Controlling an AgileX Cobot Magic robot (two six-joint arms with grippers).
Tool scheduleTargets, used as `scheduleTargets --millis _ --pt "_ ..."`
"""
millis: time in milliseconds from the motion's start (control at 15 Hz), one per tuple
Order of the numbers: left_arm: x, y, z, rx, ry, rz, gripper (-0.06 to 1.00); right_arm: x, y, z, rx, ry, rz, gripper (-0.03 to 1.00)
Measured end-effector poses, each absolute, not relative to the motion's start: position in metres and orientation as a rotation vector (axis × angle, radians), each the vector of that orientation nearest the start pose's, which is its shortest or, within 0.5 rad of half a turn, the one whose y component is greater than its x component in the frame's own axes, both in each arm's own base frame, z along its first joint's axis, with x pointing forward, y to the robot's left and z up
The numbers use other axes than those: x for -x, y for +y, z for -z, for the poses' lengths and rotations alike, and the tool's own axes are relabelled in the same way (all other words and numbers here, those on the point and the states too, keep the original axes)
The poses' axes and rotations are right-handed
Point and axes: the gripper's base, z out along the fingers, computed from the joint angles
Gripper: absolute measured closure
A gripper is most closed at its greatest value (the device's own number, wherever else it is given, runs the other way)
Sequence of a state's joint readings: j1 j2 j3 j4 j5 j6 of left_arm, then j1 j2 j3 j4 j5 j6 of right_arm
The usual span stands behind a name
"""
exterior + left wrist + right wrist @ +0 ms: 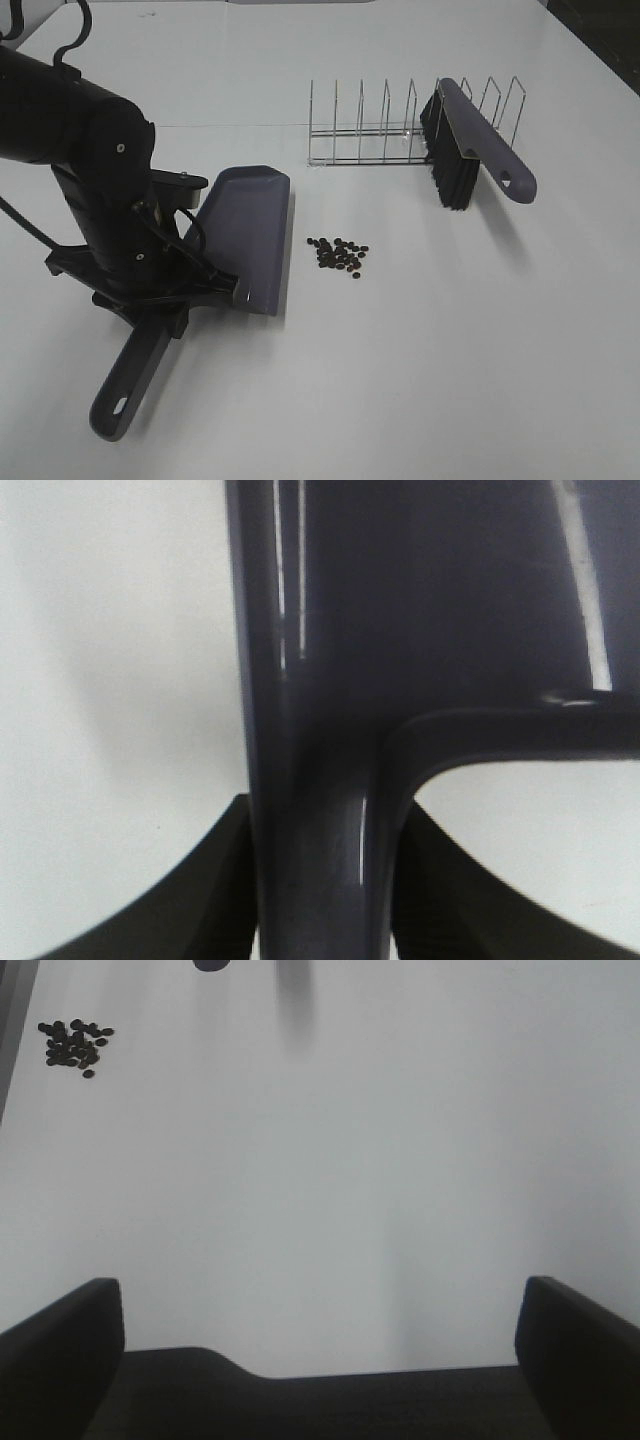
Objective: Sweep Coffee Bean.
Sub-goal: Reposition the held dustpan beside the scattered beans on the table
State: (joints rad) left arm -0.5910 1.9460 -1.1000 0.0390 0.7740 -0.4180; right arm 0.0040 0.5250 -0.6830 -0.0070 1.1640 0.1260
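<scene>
exterior high view: the left tool (pixel 190 300) sits down at the neck of the dustpan (pixel 250 225), which lies flat on the white worktop (pixel 450 350) with its long open lip facing the coffee beans (pixel 338 254). the beans lie in one tight cluster just beside that lip, not touching it. the brush (pixel 470 140) leans in the wire rack (pixel 370 125), well apart from them. the right arm is out of this shot.

left wrist view: both fingers (pixel 200 910) press against the dustpan's handle (pixel 320 860), one each side, so it's clenched on it by the look.

right wrist view: the right tool (pixel 320 1295) hangs released, spread wide, nothing between its fingers, bare worktop below. the beans (pixel 75 1045) sit far off near the corner.

risks from here, as i judge them: nudge the pan sideways and its lip scatters the pile. a hard brush stroke could send the round beans rolling past the pan. and lifting the brush carelessly could drag the light rack along.
</scene>
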Motion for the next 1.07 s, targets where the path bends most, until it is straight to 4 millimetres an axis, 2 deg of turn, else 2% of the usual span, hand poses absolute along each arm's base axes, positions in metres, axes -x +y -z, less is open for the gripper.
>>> scheduleTargets --millis 200,400,467,533,600,667,733,800,933,1067 --pt "-0.284 -0.187 -0.124 -0.310 3.079 -0.009 0.63 -0.134 0.000 -0.332 -0.158 2.603 -0.037 0.03" --pt "-0.284 -0.187 -0.124 -0.314 3.079 -0.010 0.63 -0.214 0.002 -0.327 -0.145 2.773 -0.051 0.03" --pt "-0.284 -0.187 -0.124 -0.315 3.078 -0.011 0.63 -0.226 0.003 -0.327 -0.127 2.786 -0.055 0.03" --pt "-0.284 -0.187 -0.124 -0.316 3.078 -0.012 0.63 -0.254 0.004 -0.324 -0.101 2.820 -0.071 0.03" --pt "-0.284 -0.187 -0.124 -0.316 3.078 -0.012 0.63 -0.308 0.007 -0.309 -0.063 2.889 -0.106 0.03" --pt "-0.284 -0.187 -0.124 -0.316 3.078 -0.012 0.63 -0.334 0.009 -0.304 -0.042 2.903 -0.136 0.03" --pt "-0.284 -0.187 -0.124 -0.316 3.078 -0.012 0.63 -0.360 0.011 -0.294 -0.036 2.914 -0.161 0.03" --pt "-0.284 -0.187 -0.124 -0.316 3.078 -0.012 0.63 -0.374 0.011 -0.289 -0.027 2.916 -0.170 0.03" --pt "-0.284 -0.187 -0.124 -0.316 3.078 -0.012 0.63 -0.425 0.014 -0.265 -0.023 2.908 -0.202 0.03" --pt "-0.284 -0.187 -0.124 -0.316 3.078 -0.012 0.63 -0.467 0.028 -0.237 0.018 2.897 -0.209 0.03"
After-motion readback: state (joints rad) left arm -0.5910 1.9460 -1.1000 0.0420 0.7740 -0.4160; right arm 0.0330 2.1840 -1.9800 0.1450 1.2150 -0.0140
